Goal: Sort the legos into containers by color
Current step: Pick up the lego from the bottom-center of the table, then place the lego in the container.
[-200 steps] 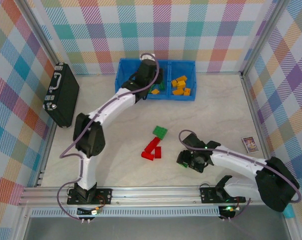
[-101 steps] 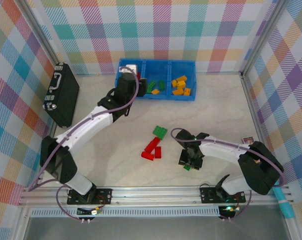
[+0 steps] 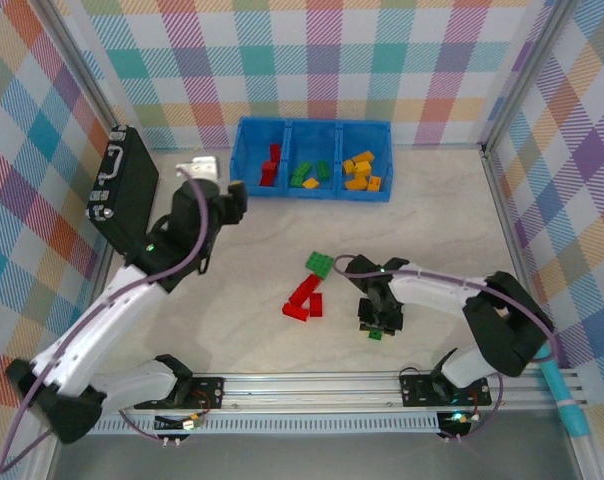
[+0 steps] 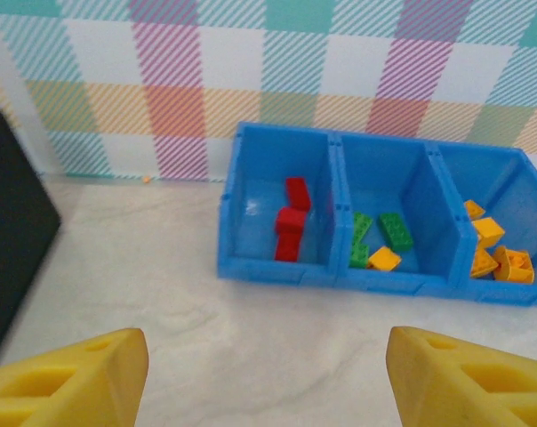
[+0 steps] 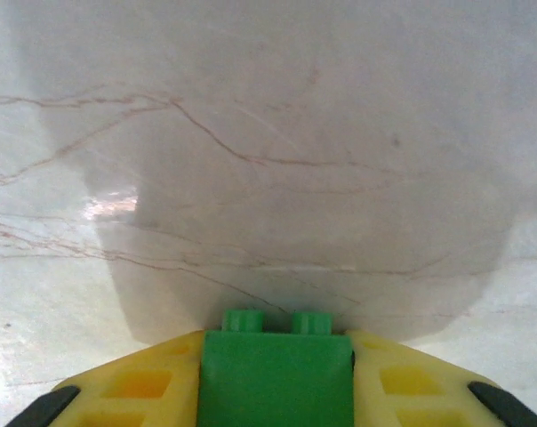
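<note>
Pick-up step. The right gripper [image 3: 380, 316], lower centre of the overhead view, has its jaws pinching a small green studded plastic brick [image 5: 276, 384] close above the pale marbled desk [image 3: 432, 230]. The left gripper [image 4: 268, 378] hovers with jaws spread, empty. Next move, as judged: lift the brick and carry it to the middle compartment [image 4: 384, 191] (green ones lie there) of the bright blue rectangular plastic bin [image 4: 277, 267], upper centre.

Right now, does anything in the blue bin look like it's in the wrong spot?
Yes. One orange brick lies in the middle compartment with the green bricks. The other orange bricks are in the right compartment, so it looks missorted.
</note>
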Motion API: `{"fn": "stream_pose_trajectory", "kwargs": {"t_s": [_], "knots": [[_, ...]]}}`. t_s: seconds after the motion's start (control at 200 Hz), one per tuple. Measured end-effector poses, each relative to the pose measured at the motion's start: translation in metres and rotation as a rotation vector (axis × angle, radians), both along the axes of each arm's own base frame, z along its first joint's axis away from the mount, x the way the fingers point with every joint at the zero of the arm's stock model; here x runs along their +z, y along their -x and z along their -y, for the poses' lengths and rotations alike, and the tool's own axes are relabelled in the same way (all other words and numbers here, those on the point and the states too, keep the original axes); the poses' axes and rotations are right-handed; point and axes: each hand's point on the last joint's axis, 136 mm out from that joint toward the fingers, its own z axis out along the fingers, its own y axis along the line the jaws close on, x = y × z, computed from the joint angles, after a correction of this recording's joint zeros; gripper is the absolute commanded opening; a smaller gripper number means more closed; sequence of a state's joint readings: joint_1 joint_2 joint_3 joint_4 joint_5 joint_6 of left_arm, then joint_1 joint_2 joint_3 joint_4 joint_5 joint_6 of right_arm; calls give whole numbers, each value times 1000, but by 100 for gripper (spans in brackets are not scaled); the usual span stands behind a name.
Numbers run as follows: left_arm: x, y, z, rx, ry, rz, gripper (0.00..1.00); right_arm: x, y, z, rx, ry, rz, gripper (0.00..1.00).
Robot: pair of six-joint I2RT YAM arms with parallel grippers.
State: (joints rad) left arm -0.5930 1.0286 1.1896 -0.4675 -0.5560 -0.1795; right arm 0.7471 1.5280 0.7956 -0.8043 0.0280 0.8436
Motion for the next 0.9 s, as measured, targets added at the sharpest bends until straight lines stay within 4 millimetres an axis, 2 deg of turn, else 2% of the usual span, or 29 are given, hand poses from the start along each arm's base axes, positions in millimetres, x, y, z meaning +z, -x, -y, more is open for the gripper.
{"fn": "stream_pose_trajectory", "kwargs": {"t_s": [0.045,0.115,0.19,0.205,0.25,0.365,0.43,0.49,0.59,0.69,0.76,0.9], "knots": [[5,18,-14,16,13,6,72,3,-15,-9,34,-20,14,27],[11,46,-37,46,42,21,73,21,-68,-43,89,-112,125,27],[10,71,-57,75,72,24,73,62,-139,-78,136,-212,298,26],[8,77,-61,82,79,23,73,75,-157,-87,152,-236,348,26],[3,88,-70,97,97,15,73,105,-196,-101,178,-275,451,26],[-33,102,-78,121,110,-77,73,182,-287,-131,240,-344,713,26],[-61,105,-75,124,113,-155,73,210,-325,-142,271,-354,820,26],[-87,108,-71,122,124,-228,72,226,-358,-150,294,-347,903,27],[-124,114,-62,116,164,-336,72,232,-404,-167,342,-327,1013,27],[-152,118,-51,110,224,-418,72,212,-436,-182,403,-287,1077,28],[-172,122,-44,109,266,-477,71,188,-448,-188,449,-249,1088,29],[-202,126,-30,107,339,-571,70,145,-458,-190,546,-171,1073,34]]}}
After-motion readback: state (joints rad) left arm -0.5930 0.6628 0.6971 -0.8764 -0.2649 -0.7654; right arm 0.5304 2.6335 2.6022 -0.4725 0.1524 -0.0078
